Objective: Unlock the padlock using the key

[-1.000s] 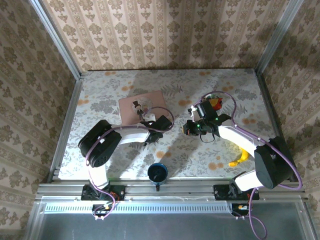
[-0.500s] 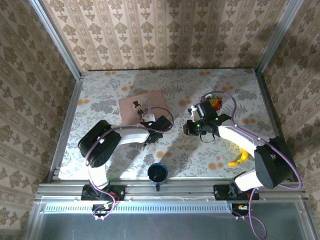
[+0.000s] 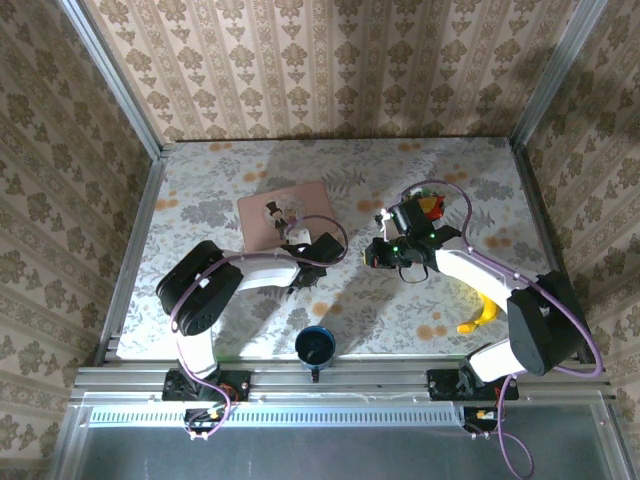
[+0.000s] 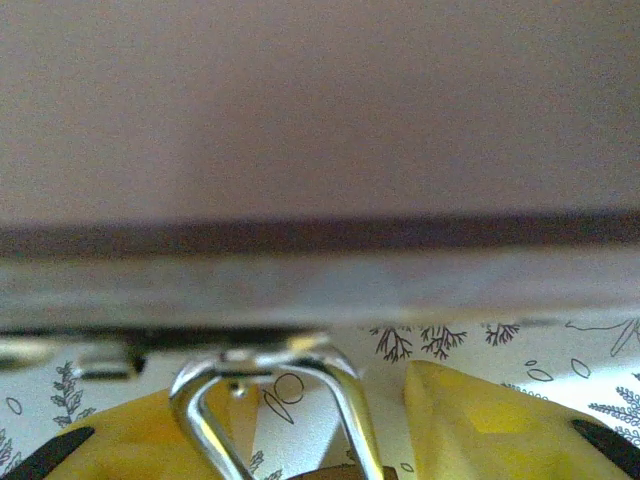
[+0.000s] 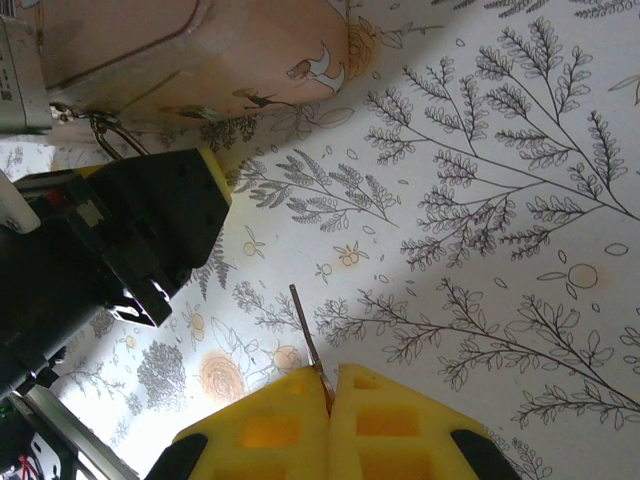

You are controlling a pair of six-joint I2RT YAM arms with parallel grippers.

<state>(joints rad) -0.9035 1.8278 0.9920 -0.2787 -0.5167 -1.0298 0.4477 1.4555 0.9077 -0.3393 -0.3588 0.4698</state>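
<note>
The padlock hangs at the front edge of the pink box, its silvery shackle up against the box wall. My left gripper is part open around the padlock, whose brown body lies low between the yellow fingers. In the right wrist view the shackle pokes out of the left gripper toward the box. My right gripper is shut on the key; its thin blade points at the left gripper, still a gap away. From above, the right gripper sits right of the left wrist.
A dark blue cup stands near the front edge between the arms. A yellow banana toy lies at the right, and a red and green object sits behind the right wrist. Patterned walls close in the table.
The right gripper with the key has edged slightly toward the left gripper. The left arm and the padlock have stayed put.
</note>
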